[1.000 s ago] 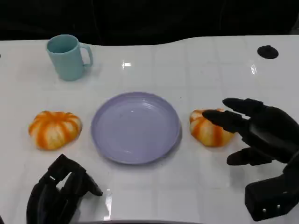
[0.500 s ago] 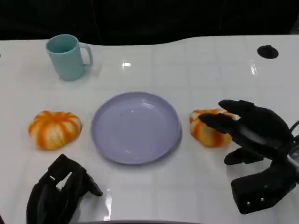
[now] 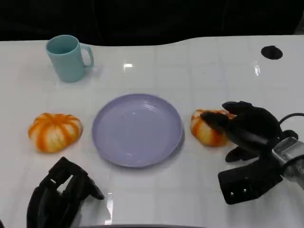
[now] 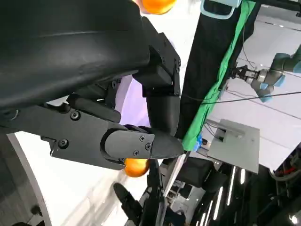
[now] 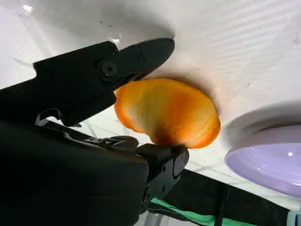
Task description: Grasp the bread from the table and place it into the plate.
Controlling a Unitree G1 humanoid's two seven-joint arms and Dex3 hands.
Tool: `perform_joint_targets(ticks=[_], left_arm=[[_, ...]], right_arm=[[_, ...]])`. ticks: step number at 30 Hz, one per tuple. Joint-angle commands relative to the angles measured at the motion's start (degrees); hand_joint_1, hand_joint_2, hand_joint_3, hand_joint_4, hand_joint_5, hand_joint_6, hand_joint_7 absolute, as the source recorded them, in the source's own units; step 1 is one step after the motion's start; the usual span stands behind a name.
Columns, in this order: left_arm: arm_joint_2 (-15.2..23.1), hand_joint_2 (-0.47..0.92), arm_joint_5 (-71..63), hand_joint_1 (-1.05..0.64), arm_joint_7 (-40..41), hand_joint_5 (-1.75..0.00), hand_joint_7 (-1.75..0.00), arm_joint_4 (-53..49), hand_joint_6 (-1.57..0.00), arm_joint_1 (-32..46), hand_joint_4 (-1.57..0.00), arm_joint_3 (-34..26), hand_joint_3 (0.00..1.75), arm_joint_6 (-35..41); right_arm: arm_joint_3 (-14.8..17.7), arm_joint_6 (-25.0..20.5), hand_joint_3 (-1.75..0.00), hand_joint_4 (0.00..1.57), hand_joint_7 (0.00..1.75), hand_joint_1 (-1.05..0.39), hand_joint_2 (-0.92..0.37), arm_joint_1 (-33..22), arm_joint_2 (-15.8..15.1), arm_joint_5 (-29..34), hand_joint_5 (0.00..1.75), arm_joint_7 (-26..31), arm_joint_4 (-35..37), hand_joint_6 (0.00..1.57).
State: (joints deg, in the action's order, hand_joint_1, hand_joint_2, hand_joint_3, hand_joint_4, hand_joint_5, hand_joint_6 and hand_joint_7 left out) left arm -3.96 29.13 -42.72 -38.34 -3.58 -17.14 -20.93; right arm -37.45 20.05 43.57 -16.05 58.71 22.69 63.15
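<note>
The purple plate [image 3: 137, 129] lies at the table's middle. Just right of it, an orange-and-white striped bread [image 3: 205, 129] rests on the table. My right hand [image 3: 248, 128] reaches over this bread, with fingers across its top and the thumb low at its near side. In the right wrist view the bread [image 5: 169, 113] sits between a finger [image 5: 136, 56] and the thumb [image 5: 164, 162], the thumb clear of it, beside the plate's rim [image 5: 268, 162]. A second striped bread [image 3: 54, 131] lies left of the plate. My left hand [image 3: 61, 194] rests curled at the near left edge, holding nothing.
A teal cup [image 3: 69, 57] stands at the back left. A small black disc [image 3: 271, 52] lies at the back right. The left wrist view looks past the curled left hand [image 4: 117, 117] at a bread [image 4: 136, 167].
My right hand has moved forward and left over the right bread, and its fingers have stayed open around it. The bread shifted slightly toward the plate. The left hand stayed still.
</note>
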Motion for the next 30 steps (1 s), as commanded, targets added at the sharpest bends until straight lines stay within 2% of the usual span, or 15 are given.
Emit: perform_joint_targets(ticks=[1, 8, 10, 11, 12, 14, 15, 16, 17, 18, 19, 21, 22, 24, 30], left_arm=[[0.80, 0.92, -0.32, -0.59, 0.33, -1.75, -1.53, 0.69, -0.51, 0.45, -0.63, -0.16, 0.24, -0.14], [0.55, 0.92, 0.03, -0.58, 0.27, -1.75, -1.55, 1.36, -0.52, 0.87, -0.65, -0.15, 0.24, 0.20], [0.48, 0.92, 0.17, -0.58, 0.27, -1.75, -1.55, 1.57, -0.52, 0.99, -0.65, -0.17, 0.24, 0.40], [0.50, 0.92, 0.04, -0.58, 0.31, -1.75, -1.55, 1.62, -0.52, 1.07, -0.65, -0.13, 0.24, 0.29], [0.55, 0.92, -0.07, -0.58, 0.31, -1.75, -1.55, 1.64, -0.52, 1.10, -0.66, -0.10, 0.24, 0.19], [0.60, 0.92, -0.18, -0.59, 0.24, -1.75, -1.55, 1.66, -0.52, 1.15, -0.66, -0.06, 0.24, 0.01], [0.55, 0.92, -0.17, -0.59, 0.29, -1.75, -1.55, 1.85, -0.51, 1.26, -0.65, -0.03, 0.24, 0.03], [0.52, 0.92, -0.16, -0.59, 0.33, -1.75, -1.54, 2.00, -0.51, 1.35, -0.65, 0.00, 0.24, 0.06], [0.52, 0.92, -0.33, -0.59, 0.42, -1.75, -1.54, 2.09, -0.51, 1.43, -0.65, 0.06, 0.24, -0.14], [0.53, 0.92, -0.45, -0.60, 0.48, -1.75, -1.54, 2.17, -0.51, 1.50, -0.65, 0.12, 0.25, -0.28], [0.54, 0.92, -0.55, -0.60, 0.53, -1.75, -1.54, 2.22, -0.51, 1.56, -0.64, 0.16, 0.25, -0.41], [0.44, 0.92, -0.65, -0.60, 0.64, -1.75, -1.54, 2.39, -0.51, 1.71, -0.64, 0.19, 0.25, -0.68], [0.37, 0.92, -0.69, -0.59, 0.75, -1.75, -1.54, 2.50, -0.51, 1.80, -0.64, 0.21, 0.25, -0.80], [0.27, 0.92, -0.57, -0.59, 0.88, -1.75, -1.54, 2.78, -0.51, 1.95, -0.64, 0.22, 0.25, -0.60], [0.13, 0.92, 0.19, -0.58, 0.56, -1.75, -1.53, 3.46, -0.50, 2.30, -0.64, 0.16, 0.25, 0.53]], right_arm=[[-0.94, -0.63, 0.00, 0.25, 0.01, -0.46, -0.86, 2.47, 1.62, -1.62, 0.01, 0.63, 4.96, 0.26], [-1.92, -1.71, -0.01, 0.29, 0.02, -0.43, -0.88, 4.18, 4.43, -3.46, 0.02, -0.92, 9.06, 0.30], [-1.75, -1.68, -0.01, 0.36, 0.04, -0.41, -0.89, 4.16, 5.01, -4.27, 0.05, -0.59, 9.87, 0.36], [-1.43, -1.53, -0.01, 0.48, 0.05, -0.37, -0.90, 3.91, 5.32, -4.85, 0.10, 0.25, 10.20, 0.44], [-1.23, -1.21, -0.02, 0.66, 0.05, -0.30, -0.91, 3.63, 5.49, -5.29, 0.30, 1.36, 10.45, 0.60], [-1.67, -0.58, -0.07, 0.67, 0.03, -0.25, -0.92, 2.95, 5.58, -5.26, 0.85, 4.98, 10.87, 0.80], [-1.90, -0.15, -0.12, 0.66, 0.08, -0.26, -0.92, 2.72, 5.58, -5.24, 1.31, 6.27, 11.13, 0.98], [-2.09, 0.15, -0.13, 0.64, 0.10, -0.28, -0.92, 2.61, 5.61, -5.26, 1.52, 7.08, 11.38, 1.05], [-2.35, 0.51, -0.13, 0.63, 0.11, -0.28, -0.92, 2.44, 5.58, -5.17, 1.63, 8.26, 11.59, 1.08], [-2.55, 0.78, -0.20, 0.66, 0.65, -0.29, -0.92, 2.36, 5.57, -5.16, 1.70, 9.04, 11.75, 0.92], [-2.76, 0.90, -0.21, 0.67, 0.98, -0.29, -0.92, 2.35, 5.56, -5.14, 1.72, 9.52, 11.90, 0.79], [-3.08, 1.06, -0.31, 0.68, 1.41, -0.28, -0.92, 2.36, 5.55, -5.27, 1.74, 9.97, 12.18, 0.60], [-3.18, 1.04, -0.42, 0.68, 1.58, -0.27, -0.92, 2.35, 5.55, -5.40, 1.74, 10.02, 12.30, 0.53], [-3.27, 0.75, -0.52, 0.67, 1.71, -0.28, -0.92, 2.29, 5.61, -5.77, 1.75, 10.16, 12.46, 0.45], [-3.58, 0.04, -0.52, 0.69, 1.75, -0.28, -0.92, 2.04, 5.54, -6.17, 1.75, 11.47, 12.58, 0.43]])
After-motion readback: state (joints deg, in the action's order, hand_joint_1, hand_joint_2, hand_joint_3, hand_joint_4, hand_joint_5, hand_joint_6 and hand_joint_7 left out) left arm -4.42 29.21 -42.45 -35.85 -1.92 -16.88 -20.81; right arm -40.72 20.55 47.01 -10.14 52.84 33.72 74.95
